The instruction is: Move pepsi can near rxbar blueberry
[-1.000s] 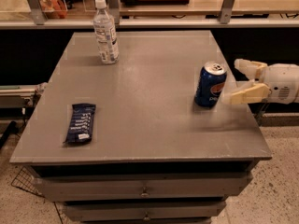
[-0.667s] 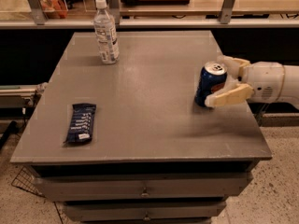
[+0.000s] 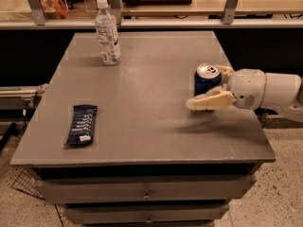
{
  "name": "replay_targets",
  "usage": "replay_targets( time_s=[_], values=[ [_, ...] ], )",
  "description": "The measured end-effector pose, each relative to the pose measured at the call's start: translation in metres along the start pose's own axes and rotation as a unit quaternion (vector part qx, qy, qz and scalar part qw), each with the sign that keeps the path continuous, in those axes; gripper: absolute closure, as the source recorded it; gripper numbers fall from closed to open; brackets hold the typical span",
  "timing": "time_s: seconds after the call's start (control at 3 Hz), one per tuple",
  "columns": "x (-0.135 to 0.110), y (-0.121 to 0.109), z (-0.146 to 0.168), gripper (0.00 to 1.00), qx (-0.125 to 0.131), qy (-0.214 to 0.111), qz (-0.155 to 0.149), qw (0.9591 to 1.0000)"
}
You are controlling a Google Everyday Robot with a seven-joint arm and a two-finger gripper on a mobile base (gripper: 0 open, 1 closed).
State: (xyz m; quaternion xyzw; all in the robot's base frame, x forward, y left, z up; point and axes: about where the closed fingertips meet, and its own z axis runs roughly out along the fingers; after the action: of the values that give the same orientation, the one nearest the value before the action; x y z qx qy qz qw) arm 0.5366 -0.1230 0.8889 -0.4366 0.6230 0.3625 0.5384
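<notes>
The pepsi can (image 3: 207, 77), blue with a silver top, stands upright on the right side of the grey table (image 3: 142, 79). My gripper (image 3: 206, 87) reaches in from the right and is open, with the can between its fingers. One cream finger (image 3: 209, 101) lies in front of the can and hides its base. The other finger (image 3: 226, 71) shows behind the can. The rxbar blueberry (image 3: 82, 124), a flat dark-blue wrapper with white lettering, lies near the table's front left, far from the can.
A clear plastic water bottle (image 3: 107, 32) stands upright at the back left of the table. A shelf rail (image 3: 156, 23) runs behind the table. Drawers (image 3: 147, 193) sit below the front edge. My white arm (image 3: 270, 91) extends past the right edge.
My gripper has moved left from beside the can so that its fingers now straddle it. The can has shifted slightly left; the bottle and bar have stayed in place.
</notes>
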Motion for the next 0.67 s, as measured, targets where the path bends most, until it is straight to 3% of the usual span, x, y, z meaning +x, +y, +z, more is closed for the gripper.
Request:
replay_targets(
  time_s=[0.33, 0.67],
  values=[
    [0.0082, -0.0061, -0.0008, 0.49, 0.019, 0.006, -0.008, 0.9998],
    [0.0097, -0.0131, -0.0063, 0.73, 0.034, 0.01, -0.013, 0.9993]
  ],
)
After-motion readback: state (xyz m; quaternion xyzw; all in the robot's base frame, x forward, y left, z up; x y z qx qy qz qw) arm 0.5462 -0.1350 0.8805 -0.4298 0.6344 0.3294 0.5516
